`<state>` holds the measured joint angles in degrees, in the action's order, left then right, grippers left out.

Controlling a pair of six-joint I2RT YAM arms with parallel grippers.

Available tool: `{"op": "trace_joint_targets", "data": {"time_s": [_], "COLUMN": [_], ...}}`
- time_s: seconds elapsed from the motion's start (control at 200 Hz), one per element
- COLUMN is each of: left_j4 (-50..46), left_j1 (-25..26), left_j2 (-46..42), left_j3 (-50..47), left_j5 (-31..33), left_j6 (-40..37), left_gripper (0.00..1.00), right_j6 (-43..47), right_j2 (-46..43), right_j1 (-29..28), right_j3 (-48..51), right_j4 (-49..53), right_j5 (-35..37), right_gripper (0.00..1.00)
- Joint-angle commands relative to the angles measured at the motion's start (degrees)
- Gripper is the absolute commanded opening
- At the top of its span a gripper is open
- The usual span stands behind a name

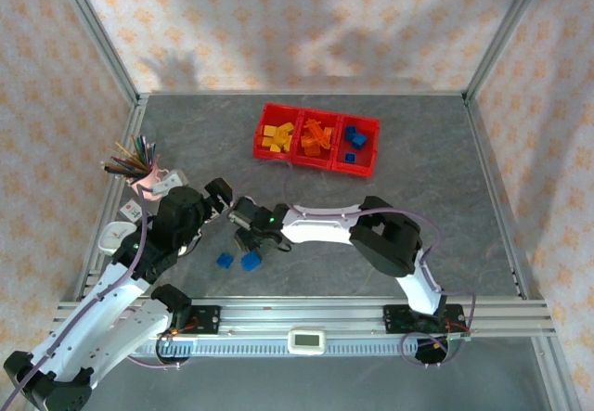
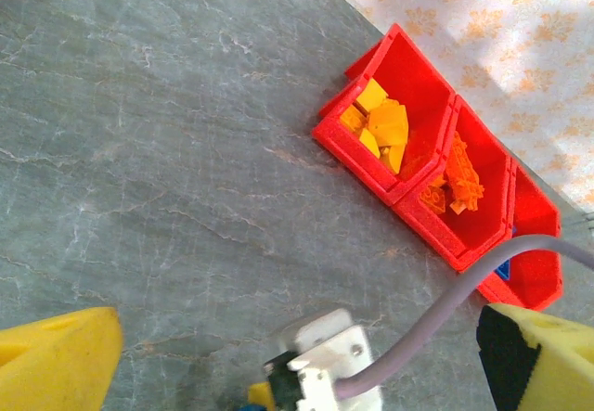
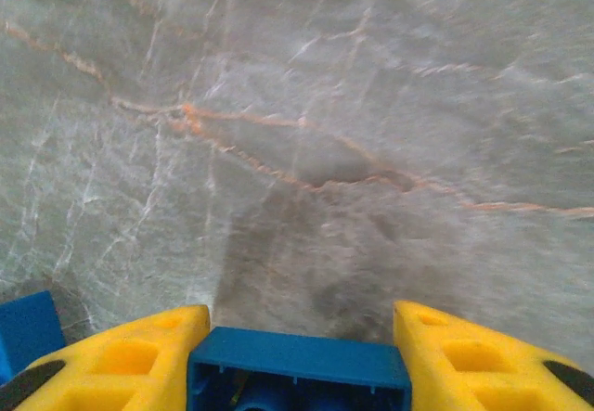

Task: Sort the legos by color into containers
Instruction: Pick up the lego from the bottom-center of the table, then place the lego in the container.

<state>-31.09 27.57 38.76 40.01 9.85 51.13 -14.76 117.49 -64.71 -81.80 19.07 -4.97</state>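
Table (image 1: 418, 179): grey stone-veined top.
Right gripper (image 3: 299, 326): low over the near left part of the table, its yellow fingers (image 3: 139, 360) pressed against both sides of a blue lego (image 3: 297, 369) that fills the gap between them, so it is clamped on that brick.
Second blue lego (image 1: 225, 260): flat on the table just left of the gripped one, not touching it.
Left gripper (image 2: 299, 332): a little farther back and to the left of the right gripper, fingers spread wide apart, holding nothing.
Pencil cup (image 1: 141, 177): pink, full of coloured pencils, at the left edge of the table.
Containers (image 1: 269, 114): three red bins joined in a row, at the far middle, well apart from both grippers.
Left bin: yellow legos (image 1: 276, 136).
Middle bin: orange legos (image 1: 316, 137).
Right bin: blue legos (image 1: 355, 139).
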Motion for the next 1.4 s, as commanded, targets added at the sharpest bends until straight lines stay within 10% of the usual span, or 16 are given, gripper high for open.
{"op": "trace_joint_targets", "data": {"time_s": [0.0,0.746,1.231,1.391], "left_j4": [1.00,24.94,31.31,31.10], "left_j1": [-0.54,2.07,4.60,4.60], "left_j2": [0.90,25.87,34.65,34.37], "left_j3": [0.66,8.28,11.52,11.42], "left_j5": [-0.63,-19.44,-21.63,-21.01], "left_j6": [-0.42,-8.86,-8.42,-8.57], "left_gripper": [0.99,0.99,0.99,0.99], "right_j6": [-2.45,-1.42,1.12,2.64], "right_j2": [-6.94,-15.95,-1.06,0.99], "right_j1": [2.99,36.59,44.98,45.59], "right_j3": [1.40,2.26,-10.90,-13.44], "right_j4": [0.96,1.47,1.34,2.29], "right_j5": [1.06,7.78,11.50,10.92], "right_gripper": [0.41,0.41,0.41,0.56]}}
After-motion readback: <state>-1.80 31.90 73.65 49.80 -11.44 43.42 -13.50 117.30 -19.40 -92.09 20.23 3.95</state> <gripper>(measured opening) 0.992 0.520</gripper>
